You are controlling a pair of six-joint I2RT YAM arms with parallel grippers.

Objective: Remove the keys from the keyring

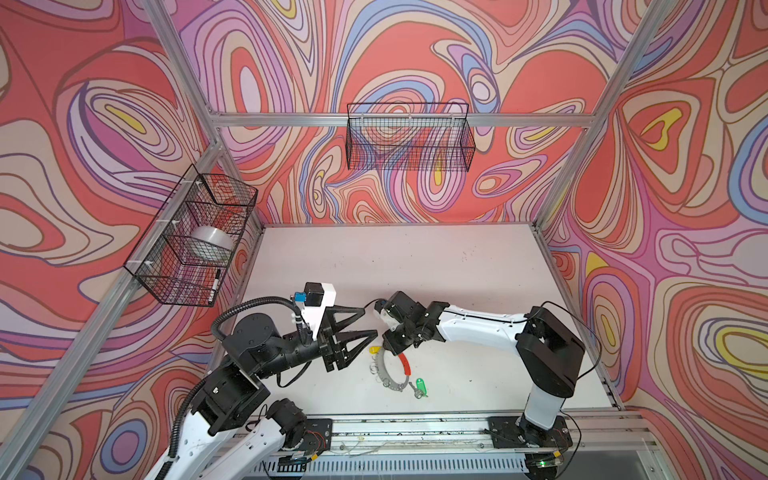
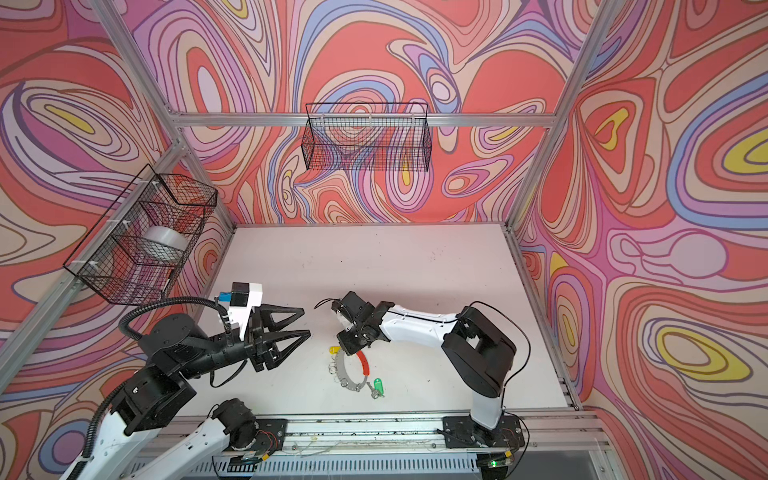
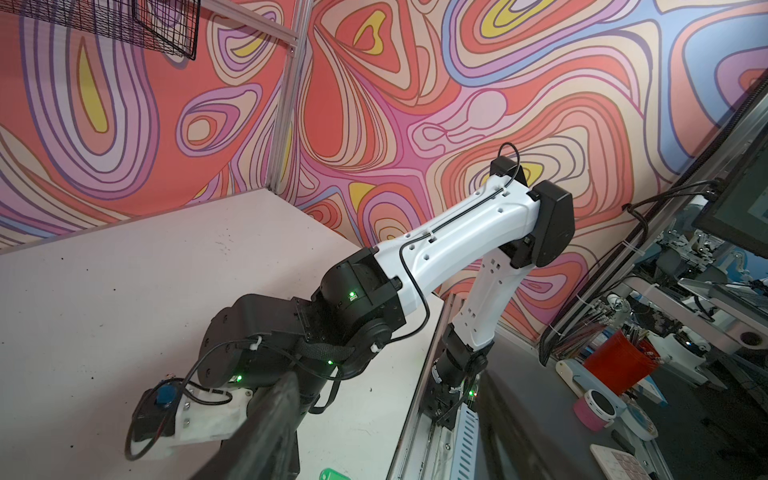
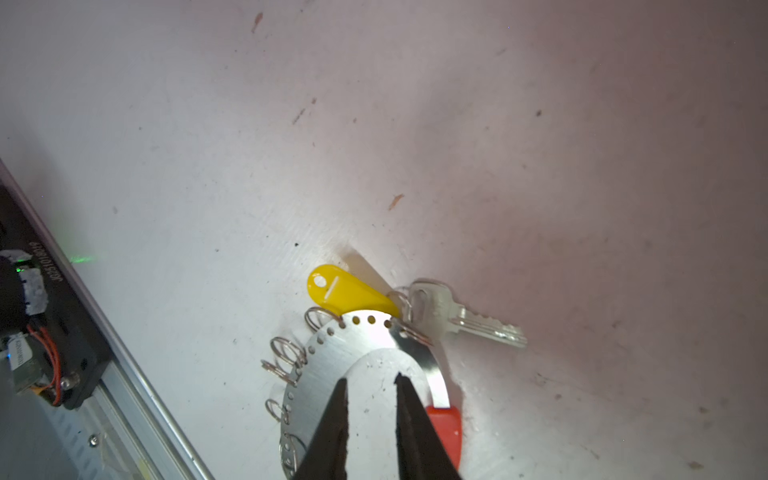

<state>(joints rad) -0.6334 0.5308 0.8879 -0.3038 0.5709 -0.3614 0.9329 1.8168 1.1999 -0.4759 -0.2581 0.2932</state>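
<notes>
1. The right gripper (image 4: 370, 380) hangs low over the keyring (image 4: 357, 345), jaws a narrow slit apart with nothing between them. Its tips are above the ring's hollow middle, not on metal
2. The left gripper (image 1: 370, 321) hovers off to the side, jaws spread wide and empty, clear of the ring
3. The keyring lies flat on the table (image 1: 457, 270) between the arms, near the front rail. The yellow-tag key (image 4: 465, 318) hangs from a split ring (image 4: 409, 328) on the thin band leading to the red segment (image 4: 446, 428). The green-tag key (image 1: 419, 386) lies against the ring's near edge, and whether it is linked cannot be told
4. The step looks like steadying the ring so a key can be drawn off. The right gripper would do best to bear on the grey plate rather than the hollow, keeping off the yellow tag (image 4: 340, 293) so its split ring can slide. A flat ring on a smooth table may skate, so the pull should run along the band
</notes>
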